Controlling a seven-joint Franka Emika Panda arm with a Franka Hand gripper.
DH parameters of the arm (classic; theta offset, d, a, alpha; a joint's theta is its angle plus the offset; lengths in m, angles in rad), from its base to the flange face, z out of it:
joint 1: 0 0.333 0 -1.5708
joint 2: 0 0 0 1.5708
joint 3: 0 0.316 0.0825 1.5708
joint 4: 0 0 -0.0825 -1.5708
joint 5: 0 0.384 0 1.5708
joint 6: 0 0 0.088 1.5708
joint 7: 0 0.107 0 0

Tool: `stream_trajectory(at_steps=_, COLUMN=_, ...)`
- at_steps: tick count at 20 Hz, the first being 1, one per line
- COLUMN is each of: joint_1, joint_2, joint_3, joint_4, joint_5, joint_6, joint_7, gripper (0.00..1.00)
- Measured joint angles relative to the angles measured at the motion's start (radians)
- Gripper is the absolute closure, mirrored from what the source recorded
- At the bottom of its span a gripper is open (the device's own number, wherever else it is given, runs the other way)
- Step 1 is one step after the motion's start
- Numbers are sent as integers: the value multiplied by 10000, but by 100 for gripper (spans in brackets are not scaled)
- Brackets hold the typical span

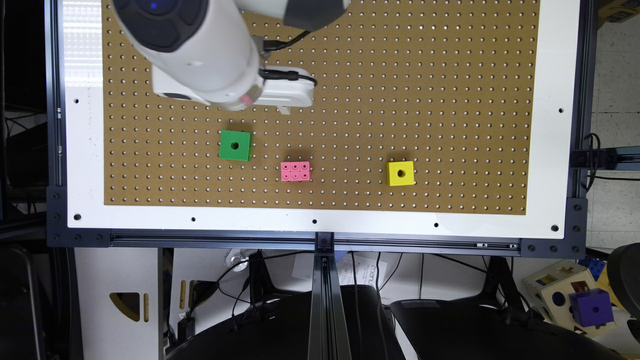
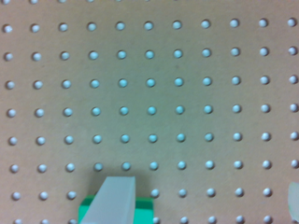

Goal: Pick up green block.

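Bright green plastic cube with a round top hole (image 1: 235,145) sits free on the counter, just off my end effector (image 2: 198,203), not between the fingers. One translucent finger (image 2: 112,200) overlaps it, the other sits far across: spread wide, empty. I'd centre over the hole, square to flat faces, then descend. Brown perforated pegboard (image 1: 400,75) underneath, matte.
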Motion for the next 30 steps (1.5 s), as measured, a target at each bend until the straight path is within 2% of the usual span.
stream_trajectory(at_steps=3, joint_1=-235, joint_2=408, joint_3=-3, joint_4=481, joint_5=0, joint_6=0, joint_7=-231, gripper=0)
stream_trajectory(at_steps=7, joint_1=-307, joint_2=943, joint_3=-2, joint_4=1015, joint_5=0, joint_6=0, joint_7=-279, gripper=0)
stream_trajectory(at_steps=9, joint_1=-308, joint_2=1195, joint_3=-1, joint_4=1085, joint_5=0, joint_6=33, joint_7=-279, gripper=0)
stream_trajectory(at_steps=12, joint_1=-309, joint_2=1668, joint_3=-1, joint_4=1095, joint_5=0, joint_6=447, joint_7=-279, gripper=0)
stream_trajectory(at_steps=14, joint_1=-312, joint_2=1821, joint_3=-1, joint_4=1142, joint_5=0, joint_6=559, joint_7=-279, gripper=0)
stream_trajectory(at_steps=16, joint_1=-360, joint_2=1855, joint_3=-9, joint_4=1232, joint_5=-5, joint_6=559, joint_7=-309, gripper=0)
stream_trajectory(at_steps=22, joint_1=-664, joint_2=2055, joint_3=-36, joint_4=1653, joint_5=-5, joint_6=554, joint_7=-647, gripper=0)
stream_trajectory(at_steps=25, joint_1=-674, joint_2=2249, joint_3=-34, joint_4=1853, joint_5=-5, joint_6=553, joint_7=-651, gripper=0)
stream_trajectory(at_steps=30, joint_1=-674, joint_2=2412, joint_3=-34, joint_4=1878, joint_5=-6, joint_6=590, joint_7=-651, gripper=0)
